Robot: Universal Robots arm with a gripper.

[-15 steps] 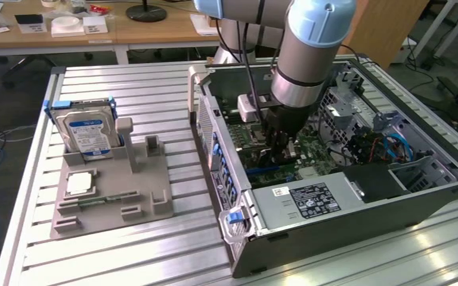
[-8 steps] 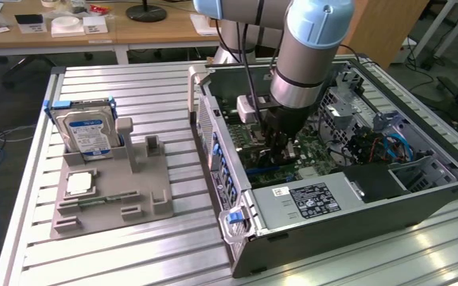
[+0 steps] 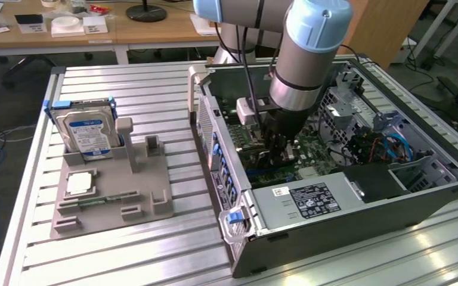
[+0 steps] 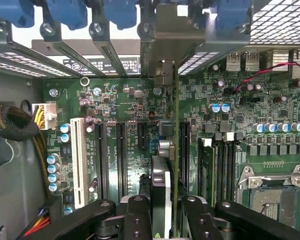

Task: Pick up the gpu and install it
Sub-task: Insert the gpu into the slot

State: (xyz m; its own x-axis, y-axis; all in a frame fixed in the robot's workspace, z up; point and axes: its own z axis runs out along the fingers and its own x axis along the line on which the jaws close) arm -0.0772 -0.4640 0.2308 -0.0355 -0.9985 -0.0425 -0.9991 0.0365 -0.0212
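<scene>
My one pincer [image 4: 162, 216] is clenched on the gpu [image 4: 160, 182], with its two black fingers [image 4: 136, 215] pressing one on each side of the card. In the wrist view I see the gpu edge-on: a thin dark slab held between the fingers and reaching out past their tips. It hangs over the green motherboard [image 4: 125, 100], among the expansion slots. I cannot tell whether its edge touches a slot. On one side of it I count two long black slots [image 4: 101, 160], and beyond them one white slot [image 4: 79, 160].

In the exterior view, the single arm [image 3: 309, 53] reaches down into one open computer case [image 3: 333, 232]. The case lies on its side on the bench [image 3: 133, 256], at the exterior view's right. One power supply [image 3: 309, 202] sits at the near end of the case.

At the exterior view's left, well apart from the case, stands one grey fixture [image 3: 114, 196]. It holds one hard drive [image 3: 86, 134] upright at its far end. One small square silver chip [image 3: 79, 183] lies flat nearer to me.
</scene>
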